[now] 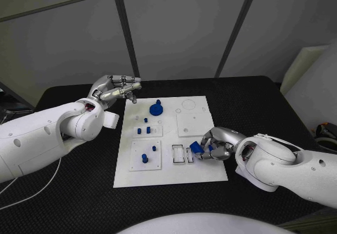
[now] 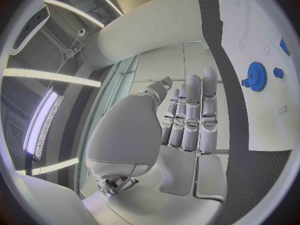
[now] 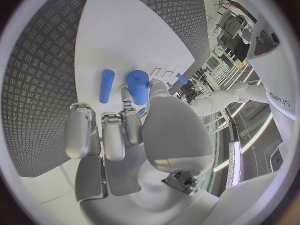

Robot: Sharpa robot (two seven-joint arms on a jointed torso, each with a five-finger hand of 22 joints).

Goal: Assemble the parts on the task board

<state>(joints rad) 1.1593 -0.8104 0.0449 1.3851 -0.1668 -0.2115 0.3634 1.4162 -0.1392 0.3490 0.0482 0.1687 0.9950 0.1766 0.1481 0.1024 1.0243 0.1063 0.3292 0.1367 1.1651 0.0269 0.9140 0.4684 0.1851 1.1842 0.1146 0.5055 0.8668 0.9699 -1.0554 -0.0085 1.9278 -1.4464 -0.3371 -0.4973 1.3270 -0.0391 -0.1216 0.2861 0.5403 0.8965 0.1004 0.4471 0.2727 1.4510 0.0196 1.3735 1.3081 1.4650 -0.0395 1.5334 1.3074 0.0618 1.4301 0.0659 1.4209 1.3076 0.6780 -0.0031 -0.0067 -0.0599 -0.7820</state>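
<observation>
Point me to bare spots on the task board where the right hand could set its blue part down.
Bare: the near strip of the task board, in front of the peg plates; also the blank square plate beyond the right hand. Crowded: the left column of blue pegs and the patch around the blue gear. The left hand hangs off the far-left corner.

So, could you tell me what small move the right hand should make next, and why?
Probably lower the blue part toward the open slots beside it: the right hand holds it well above the task board, not yet seated. The left hand is raised off the board, empty.
</observation>
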